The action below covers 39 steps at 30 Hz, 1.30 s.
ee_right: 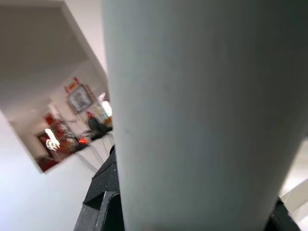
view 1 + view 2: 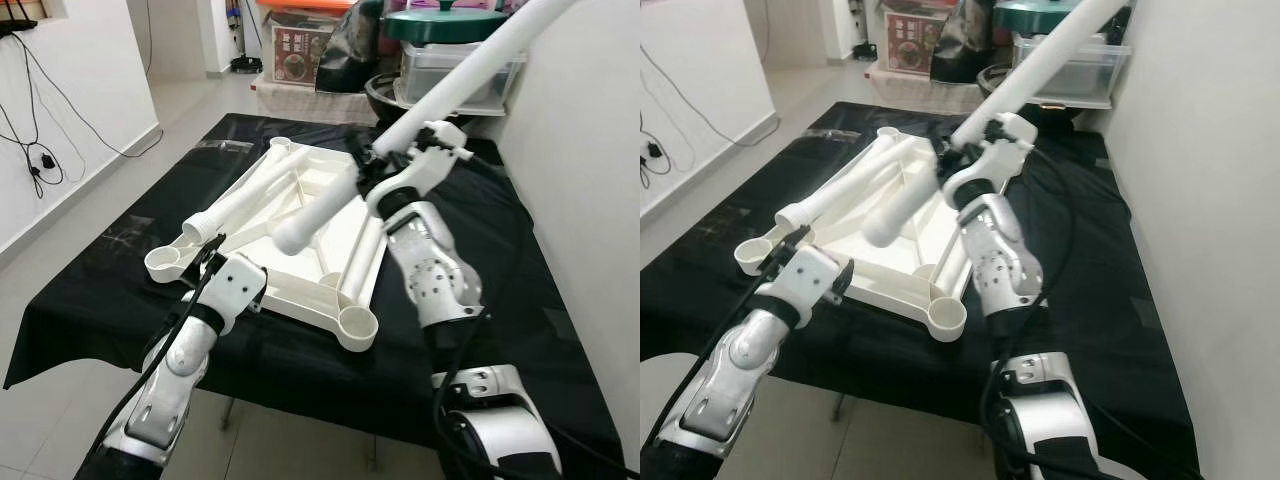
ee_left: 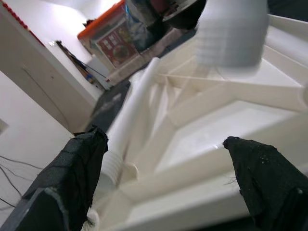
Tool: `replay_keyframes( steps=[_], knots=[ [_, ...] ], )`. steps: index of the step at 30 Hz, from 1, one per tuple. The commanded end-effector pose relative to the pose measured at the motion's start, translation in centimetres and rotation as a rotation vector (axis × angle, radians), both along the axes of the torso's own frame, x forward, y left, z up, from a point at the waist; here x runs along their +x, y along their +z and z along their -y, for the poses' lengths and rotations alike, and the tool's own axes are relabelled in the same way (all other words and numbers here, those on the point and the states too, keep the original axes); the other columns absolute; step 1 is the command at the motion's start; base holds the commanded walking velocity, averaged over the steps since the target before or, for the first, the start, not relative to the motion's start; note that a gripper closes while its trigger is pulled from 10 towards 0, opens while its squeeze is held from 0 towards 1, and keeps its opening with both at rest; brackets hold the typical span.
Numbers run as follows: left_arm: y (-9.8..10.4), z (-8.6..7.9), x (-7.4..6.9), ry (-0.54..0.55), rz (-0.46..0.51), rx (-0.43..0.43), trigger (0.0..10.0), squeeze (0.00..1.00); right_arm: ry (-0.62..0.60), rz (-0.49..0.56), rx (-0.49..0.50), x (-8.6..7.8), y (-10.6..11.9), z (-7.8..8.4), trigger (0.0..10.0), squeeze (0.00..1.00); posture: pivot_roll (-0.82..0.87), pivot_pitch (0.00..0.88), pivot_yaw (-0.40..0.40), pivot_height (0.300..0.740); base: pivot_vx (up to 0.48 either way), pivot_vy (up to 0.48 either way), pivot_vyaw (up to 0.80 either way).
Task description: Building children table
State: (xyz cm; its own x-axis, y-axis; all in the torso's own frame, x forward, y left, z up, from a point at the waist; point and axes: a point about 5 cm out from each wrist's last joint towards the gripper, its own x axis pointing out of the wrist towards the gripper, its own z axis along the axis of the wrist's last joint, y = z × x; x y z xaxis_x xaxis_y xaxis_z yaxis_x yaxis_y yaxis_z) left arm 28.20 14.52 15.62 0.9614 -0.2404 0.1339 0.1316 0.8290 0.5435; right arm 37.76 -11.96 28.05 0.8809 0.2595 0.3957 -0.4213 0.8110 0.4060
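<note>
White plastic fills the right hand (image 2: 372,172): its black fingers are clamped on a long table leg (image 2: 430,102) held aslant above the overturned tabletop (image 2: 300,235). Nearer and to the left, the left hand (image 2: 205,262) hovers with fingers apart at the tabletop's near edge, beside a second leg (image 2: 240,205) lying across it. Black cloth (image 2: 100,290) covers the desk; grey floor tiles, white walls and storage boxes (image 2: 455,65) surround it. Box print is unreadable.
</note>
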Motion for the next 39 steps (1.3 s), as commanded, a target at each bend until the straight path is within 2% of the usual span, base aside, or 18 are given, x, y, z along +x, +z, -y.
replay_keyframes(
  steps=[1, 2, 4, 7, 9, 12, 17, 20, 22, 23, 25, 26, 28, 31, 35, 39],
  knots=[
    [-1.0, 0.4, -1.3, -0.042, -0.052, -0.065, 10.0, 0.0, 0.031, 0.087, -0.094, -0.2, 1.4, 0.8, 0.0, 0.0, 0.11, 0.0, -0.068, 0.74, 0.0, 0.0, 0.0],
    [-1.0, 0.4, -1.3, -0.042, -0.052, -0.065, 10.0, 0.0, 0.031, 0.087, -0.094, -0.2, 1.4, 0.8, 0.0, 0.0, 0.11, 0.0, -0.068, 0.74, 0.0, 0.0, 0.0],
    [-1.8, 0.5, -2.5, -0.061, -0.098, -0.116, 10.0, 0.0, 0.052, 0.116, -0.192, -0.3, 1.5, 1.9, 0.0, 0.0, 0.11, 0.0, -0.068, 0.74, 0.0, 0.0, 0.0],
    [-2.0, 0.4, -2.9, -0.06, -0.109, -0.13, 10.0, 0.0, 0.049, 0.119, -0.226, -0.3, 1.5, 2.5, 0.0, 0.0, 0.11, 0.0, -0.069, 0.74, 0.0, 0.0, 0.0],
    [-2.3, -0.1, -3.4, -0.046, -0.125, -0.14, 10.0, 0.0, 0.069, 0.135, -0.3, -0.4, 1.5, 3.7, 0.0, 0.0, 0.1, 0.0, -0.069, 0.74, 0.0, 0.0, 0.0],
    [-2.4, -0.3, -3.5, -0.037, -0.128, -0.14, 10.0, 0.0, 0.082, 0.143, -0.324, -0.4, 1.5, 3.9, 0.0, 0.0, 0.1, 0.0, -0.069, 0.74, 0.0, 0.0, 0.0],
    [-2.2, -0.8, -3.3, -0.02, -0.127, -0.153, 10.0, 0.0, 0.171, 0.166, -0.4, -1.3, 0.8, 3.5, 0.0, 0.0, 0.09, 0.0, -0.057, 0.74, 0.0, 0.0, 0.0],
    [-2.0, -1.1, -3.3, -0.02, -0.128, -0.168, 10.0, 0.0, 0.294, 0.175, -0.488, -2.6, -0.5, 2.9, 0.0, 0.0, 0.09, 0.0, -0.051, 0.74, 0.0, 0.0, 0.0],
    [-2.0, -1.1, -3.3, -0.02, -0.128, -0.168, 10.0, 0.0, 0.294, 0.175, -0.488, -2.6, -0.5, 2.9, 0.0, 0.0, 0.09, 0.0, -0.051, 0.74, 0.0, 0.0, 0.0],
    [-1.9, -1.4, -3.4, -0.014, -0.131, -0.172, 10.0, 0.0, 0.358, 0.178, -0.529, -3.2, -1.0, 2.6, 0.0, 0.0, 0.09, 0.0, -0.051, 0.74, 0.0, 0.0, 0.0],
    [-1.9, -1.4, -3.4, -0.014, -0.131, -0.172, 10.0, 0.0, 0.358, 0.178, -0.529, -3.2, -1.0, 2.6, 0.0, 0.0, 0.09, 0.0, -0.051, 0.74, 0.0, 0.0, 0.0],
    [-1.9, -2.1, -3.6, 0.005, -0.131, -0.18, 10.0, 0.0, 0.422, 0.177, -0.578, -3.7, -1.6, 2.6, 0.0, 0.0, 0.09, 0.0, -0.059, 0.74, 0.0, 0.0, 0.0],
    [-1.9, -2.1, -3.6, 0.005, -0.131, -0.18, 10.0, 0.0, 0.422, 0.177, -0.578, -3.7, -1.6, 2.6, 0.0, 0.0, 0.09, 0.0, -0.059, 0.74, 0.0, 0.0, 0.0],
    [-1.6, -3.3, -3.8, 0.055, -0.123, -0.208, 10.0, 0.0, 0.561, 0.172, -0.68, -4.8, -2.4, 2.8, 0.0, 0.0, 0.1, 0.0, -0.072, 0.74, 0.0, 0.0, 0.0],
    [-1.6, -3.4, -3.8, 0.058, -0.123, -0.21, 10.0, 0.0, 0.587, 0.173, -0.692, -5.0, -2.4, 2.8, 0.0, 0.0, 0.1, 0.0, -0.073, 0.74, 0.0, 0.0, 0.0],
    [-1.9, -3.8, -4.0, 0.073, -0.13, -0.216, 10.0, 0.0, 0.642, 0.162, -0.699, -6.1, -3.1, 2.5, 0.0, 0.0, 0.08, 0.0, -0.074, 0.74, 0.0, 0.0, 0.0]
  ],
)
